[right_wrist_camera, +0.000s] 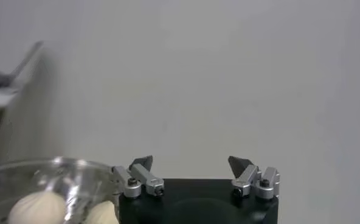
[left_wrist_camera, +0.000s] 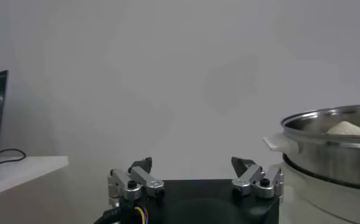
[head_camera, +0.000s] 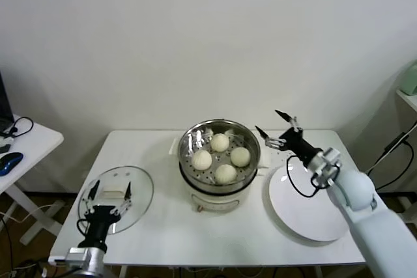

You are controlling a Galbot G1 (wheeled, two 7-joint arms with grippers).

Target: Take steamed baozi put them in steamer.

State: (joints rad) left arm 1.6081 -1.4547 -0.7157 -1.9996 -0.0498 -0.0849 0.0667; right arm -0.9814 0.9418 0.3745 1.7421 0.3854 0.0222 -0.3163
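The steamer (head_camera: 219, 190), a shiny steel pot on a white base, stands mid-table. Several cream-white baozi (head_camera: 225, 173) lie on its perforated tray. My right gripper (head_camera: 270, 122) hovers just right of the pot's rim, above the table, open and empty. The right wrist view shows its fingers spread (right_wrist_camera: 192, 161), with baozi (right_wrist_camera: 37, 207) inside the steamer rim (right_wrist_camera: 46, 163) to one side. My left gripper (head_camera: 111, 190) rests open over the glass lid at the table's left front. In the left wrist view, that gripper (left_wrist_camera: 194, 163) holds nothing, and the steamer (left_wrist_camera: 332, 143) with one baozi (left_wrist_camera: 347, 128) shows beyond.
A bare white round plate (head_camera: 306, 203) lies right of the steamer, under my right forearm. The flat glass lid (head_camera: 140, 200) lies at front left. A side table (head_camera: 32, 144) with a blue mouse and cable stands at far left. A wall is behind.
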